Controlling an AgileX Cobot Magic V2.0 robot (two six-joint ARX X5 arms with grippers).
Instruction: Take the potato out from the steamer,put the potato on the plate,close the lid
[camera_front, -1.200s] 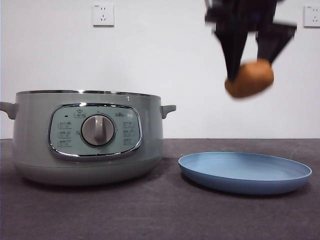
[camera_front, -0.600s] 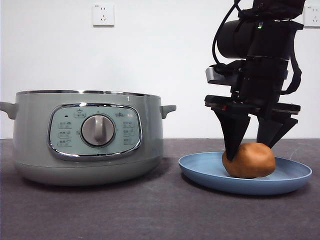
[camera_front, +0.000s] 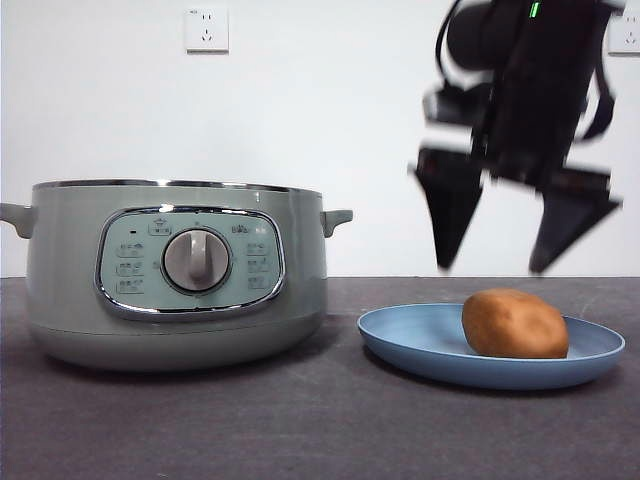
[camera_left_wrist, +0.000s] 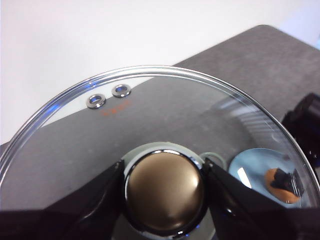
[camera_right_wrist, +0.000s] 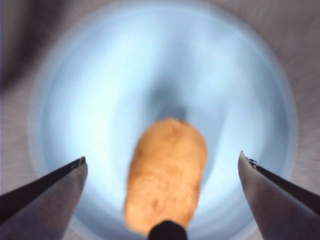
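The orange-brown potato (camera_front: 515, 324) lies on the light-blue plate (camera_front: 400, 335), right of the sage-green steamer (camera_front: 170, 270), which stands without a lid. My right gripper (camera_front: 492, 268) hangs open a short way above the potato (camera_right_wrist: 167, 175), its jaws wide apart over the plate (camera_right_wrist: 100, 100) and touching nothing. My left gripper (camera_left_wrist: 163, 167) is shut on the round knob (camera_left_wrist: 164, 192) of the glass lid (camera_left_wrist: 165, 105), held in the air outside the front view. Through the glass the plate (camera_left_wrist: 250, 167) and potato (camera_left_wrist: 274, 178) show faintly.
The steamer's control panel with its dial (camera_front: 196, 260) faces the front camera, and a small handle (camera_front: 337, 217) sticks out toward the plate. A white wall with sockets (camera_front: 206, 30) stands behind the dark table (camera_front: 300, 430).
The right gripper carried the potato down onto the plate, opened, and has risen clear of it. The potato now lies free, slightly farther right on the plate.
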